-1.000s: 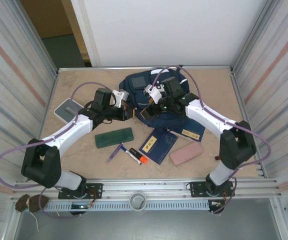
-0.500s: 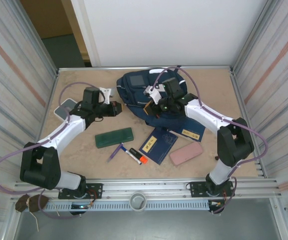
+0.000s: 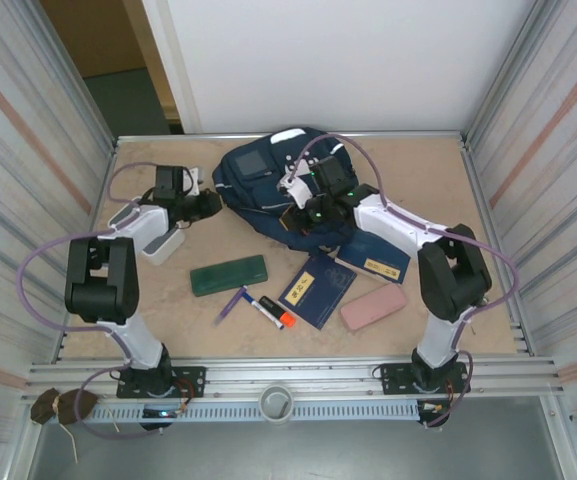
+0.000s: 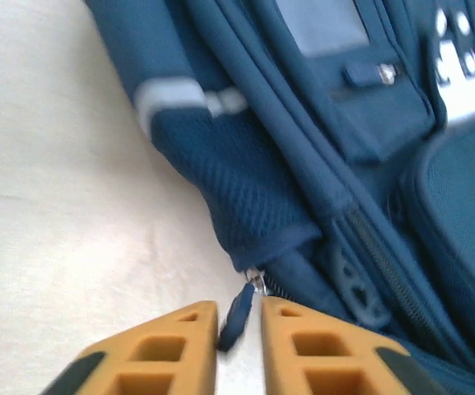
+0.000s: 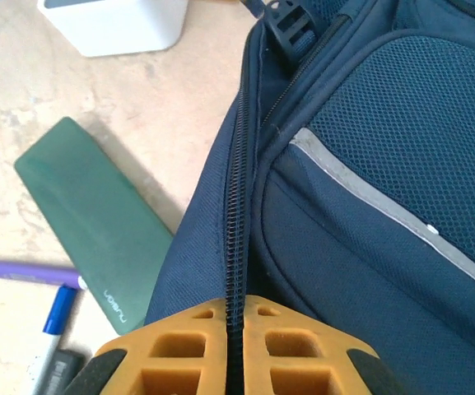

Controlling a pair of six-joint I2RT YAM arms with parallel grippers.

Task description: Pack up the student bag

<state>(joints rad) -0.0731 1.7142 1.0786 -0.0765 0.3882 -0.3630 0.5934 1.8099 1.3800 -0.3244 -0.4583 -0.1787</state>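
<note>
Pulled leftward since earlier, student bag (image 3: 264, 181), left gripper (image 4: 239, 310) slightly open around zipper pull (image 4: 237, 322), right gripper (image 5: 235, 309) clamped on zipper seam (image 5: 235, 216)

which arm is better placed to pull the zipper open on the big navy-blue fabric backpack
Left. The left gripper has the small dark-blue zipper pull between its fingers; the right gripper is clamped on the navy-blue fabric backpack at its zipper seam, bracing it.

Beige tabletop (image 3: 438, 180), corrugated metal side walls (image 3: 28, 150), white back panel (image 3: 328, 60)
</note>
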